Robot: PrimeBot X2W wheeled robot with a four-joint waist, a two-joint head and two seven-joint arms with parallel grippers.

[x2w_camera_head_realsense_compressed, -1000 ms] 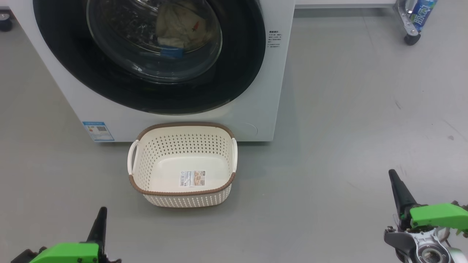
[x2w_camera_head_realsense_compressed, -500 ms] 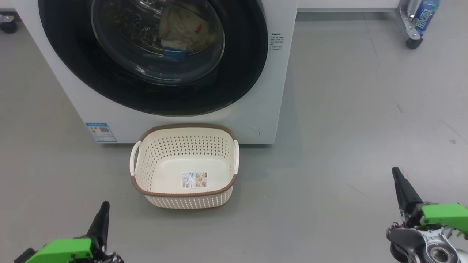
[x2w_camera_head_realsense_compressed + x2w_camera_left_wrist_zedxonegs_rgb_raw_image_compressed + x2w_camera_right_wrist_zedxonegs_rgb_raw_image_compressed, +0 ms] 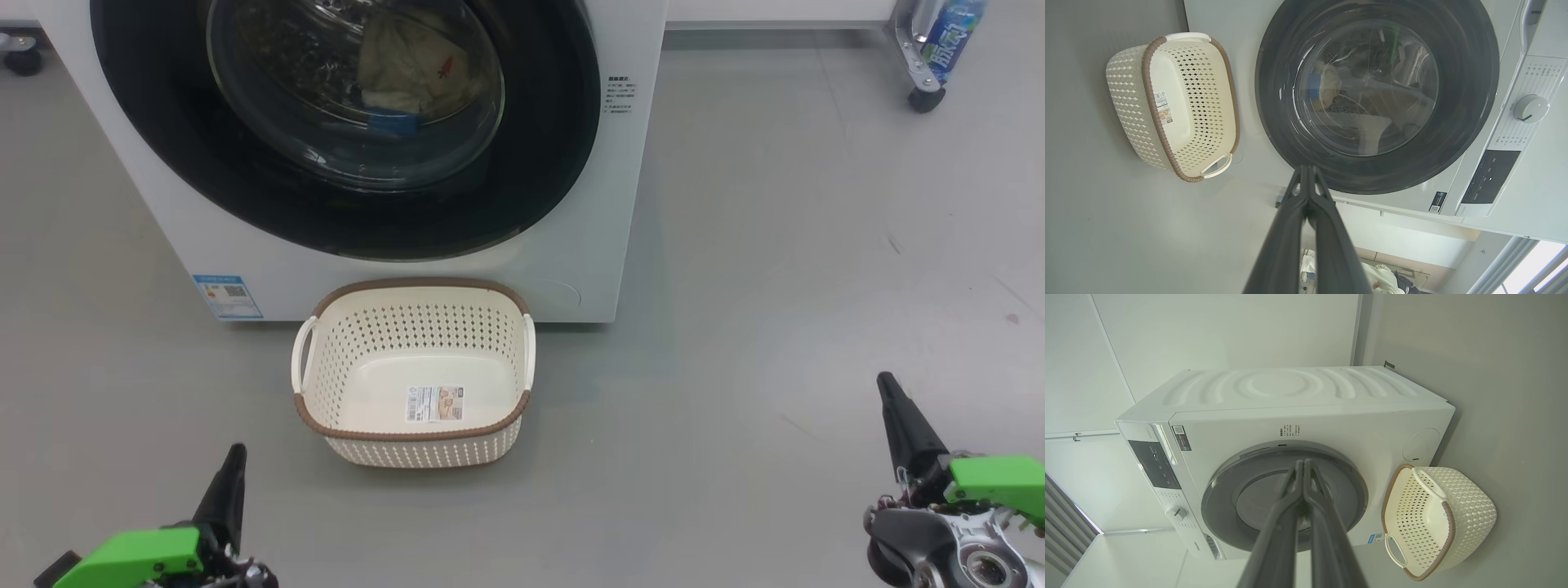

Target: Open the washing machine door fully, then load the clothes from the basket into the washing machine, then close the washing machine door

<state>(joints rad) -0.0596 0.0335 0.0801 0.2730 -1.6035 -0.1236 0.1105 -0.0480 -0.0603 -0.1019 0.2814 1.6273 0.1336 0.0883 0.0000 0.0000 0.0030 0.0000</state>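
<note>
Well, the door (image 3: 531, 163) is shut with the clothes (image 3: 408, 65) inside and the basket (image 3: 408, 431) sits empty by the washer (image 3: 620, 204). The left pincer (image 3: 235, 456) and right pincer (image 3: 887, 385) are pressed together, nothing left to carry I guess.

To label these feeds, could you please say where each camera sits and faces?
Head: on the head, looking down at washer, basket, floor; left gripper and right gripper at bottom corners.
Left wrist: on the left arm, facing the door along shut fingers.
Right wrist: on the right arm, facing the washer along shut fingers.
All share: basket and door.
</note>
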